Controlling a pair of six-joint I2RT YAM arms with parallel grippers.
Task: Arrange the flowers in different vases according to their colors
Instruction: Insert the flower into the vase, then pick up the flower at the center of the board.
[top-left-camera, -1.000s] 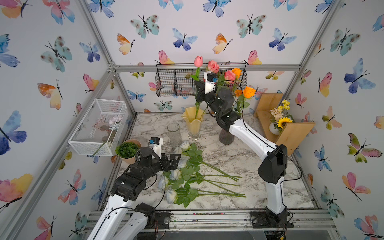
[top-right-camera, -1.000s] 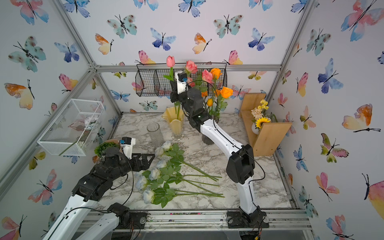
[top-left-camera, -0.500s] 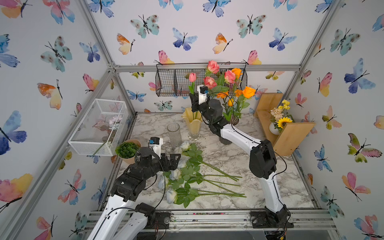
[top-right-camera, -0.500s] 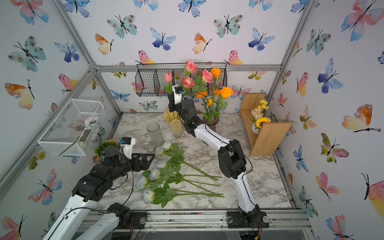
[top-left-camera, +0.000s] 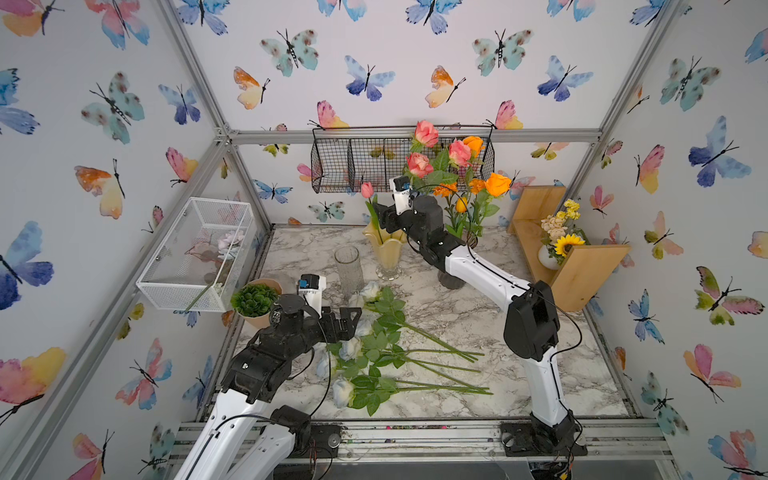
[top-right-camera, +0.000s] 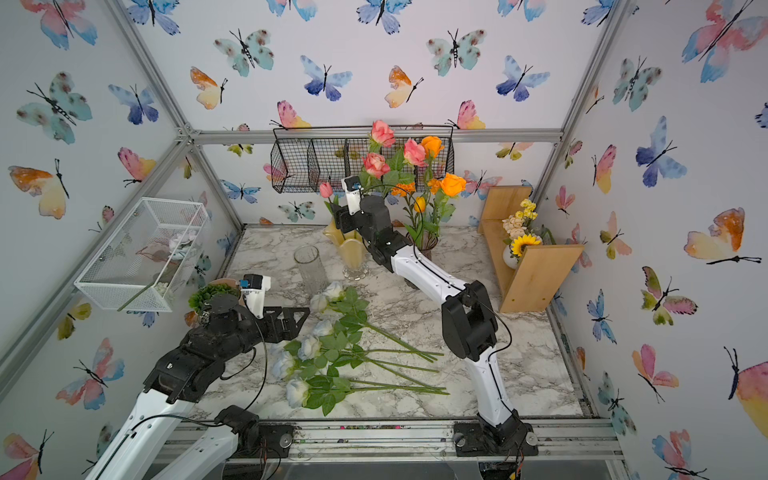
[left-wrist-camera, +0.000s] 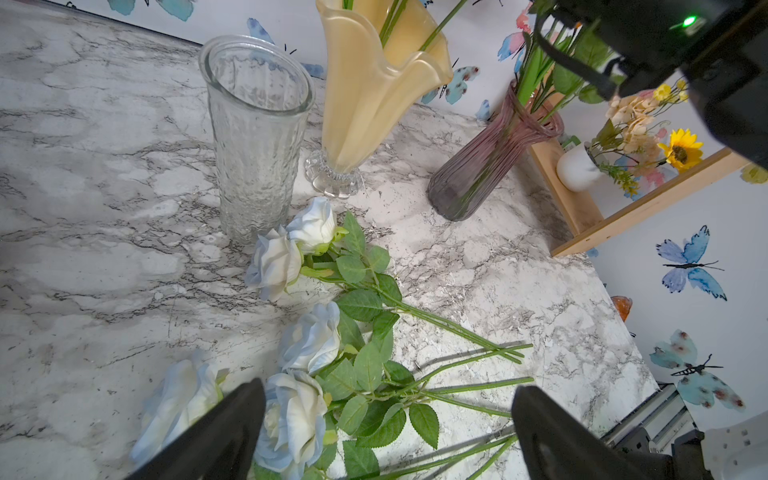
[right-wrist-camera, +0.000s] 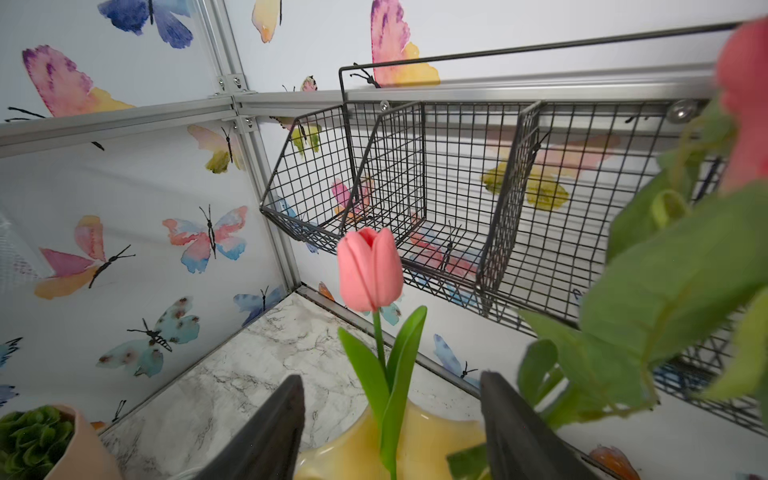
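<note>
The white-blue roses (left-wrist-camera: 309, 338) lie loose on the marble tabletop (top-left-camera: 498, 316), and their heads point toward the clear glass vase (left-wrist-camera: 257, 137), which is empty. They look light and artificial, with thin wiry stems and soft petals. I judge that the best hold is on the bare green stem below the leaves, because a head would crush and a leaf would slip. The stems cross each other (so one may drag its neighbour along).

The left gripper (left-wrist-camera: 386, 399) hovers over them with jaws spread wide, holding nothing. The right gripper (right-wrist-camera: 390, 386) is at the yellow vase (right-wrist-camera: 428, 440). Its jaws stand apart on either side of the pink tulip (right-wrist-camera: 370, 270), whose stem goes down into that vase.

The pink roses (top-left-camera: 419, 164) seem to share this vase, and the orange flowers (top-left-camera: 496, 183) seem to stand in the purple vase (left-wrist-camera: 486, 166), though the foliage hides which stem goes where.

The marble looks hard and smooth, so a tall vase could tip if pushed. The black wire basket (right-wrist-camera: 415, 187) hangs close behind the blooms.
</note>
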